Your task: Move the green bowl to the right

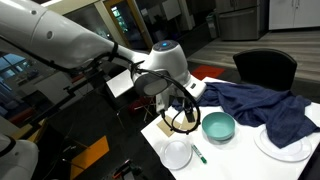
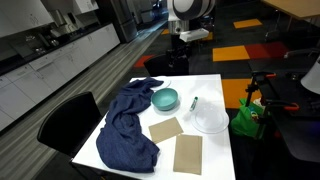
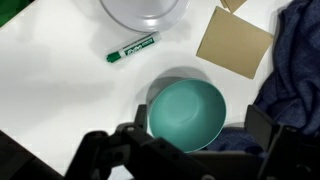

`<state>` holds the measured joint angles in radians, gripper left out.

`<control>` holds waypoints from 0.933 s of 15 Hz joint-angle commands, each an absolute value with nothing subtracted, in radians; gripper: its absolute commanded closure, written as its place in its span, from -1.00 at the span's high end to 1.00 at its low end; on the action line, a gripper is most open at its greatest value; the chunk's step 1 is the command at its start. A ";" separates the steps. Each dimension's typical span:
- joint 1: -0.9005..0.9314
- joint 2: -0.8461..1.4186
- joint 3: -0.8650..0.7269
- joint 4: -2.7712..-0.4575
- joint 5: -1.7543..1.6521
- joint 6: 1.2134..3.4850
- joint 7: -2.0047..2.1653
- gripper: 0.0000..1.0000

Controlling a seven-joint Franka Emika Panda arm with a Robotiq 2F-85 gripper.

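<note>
Wrist view: gripper (image 3: 197, 130) spread wide and holding nothing, poised over the green bowl (image 3: 187, 112). The bowl sat upright on the white surface (image 3: 60, 95). 1 green marker (image 3: 132, 48) lay near it, 2 brown cards (image 3: 235, 42) nearby, and a blue cloth (image 3: 296, 60) just beside the bowl.

Green bowl (image 3: 187, 112), near rim seemingly hidden.

Table (image 2: 210, 85) w/ green bowl (image 2: 165, 99), cloth (image 2: 128, 125), plate (image 2: 210, 121), marker (image 2: 193, 103), cardboard pcs (image 2: 165, 129)
</note>
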<state>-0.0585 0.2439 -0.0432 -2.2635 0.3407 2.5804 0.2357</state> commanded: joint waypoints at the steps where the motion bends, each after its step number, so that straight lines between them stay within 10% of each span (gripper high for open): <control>1: -0.073 0.319 -0.041 -2.241 0.350 2.647 0.201 1.00; 14: -0.102 0.616 -0.067 -2.028 0.296 2.691 0.224 1.00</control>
<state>-0.0890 0.5576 -0.0645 -2.1031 0.3188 2.7348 0.2204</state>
